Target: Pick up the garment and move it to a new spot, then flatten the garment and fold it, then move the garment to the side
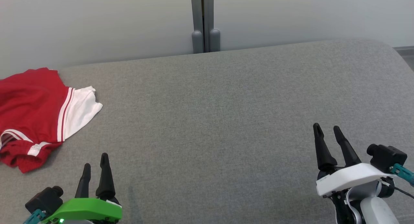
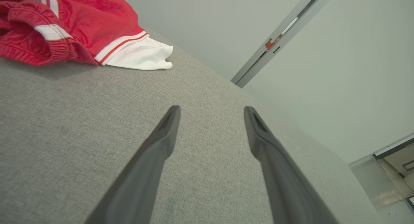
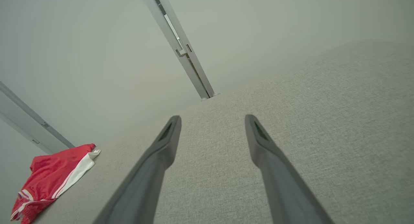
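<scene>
**Desk:** Where do your grippers stand?

**Operator:** My left gripper (image 1: 95, 160), two long dark fingers on a green housing, sits low on my left. Its fingers are spread with nothing between them, only bare cloth beyond. My right gripper (image 1: 326, 127), the same dark fingers on a white housing, is spread and empty too, well apart from the left.

**Desk:** And the garment?

**Operator:** The crumpled red garment with white stripes and a white panel (image 1: 32, 101) lies at the far left of the grey woven fabric surface (image 1: 210, 120). It is near my left gripper but apart from it (bunched, not flat).

**Desk:** What do the wrist cameras add?

**Operator:** The left wrist view brings the gathered red elastic hem (image 2: 38, 52) up close. The right wrist view has the garment small and far off, with a slanting grey rail (image 3: 29, 127) on the pale wall behind it. From the head, a grey upright post (image 1: 203, 20) stands straight ahead.
</scene>
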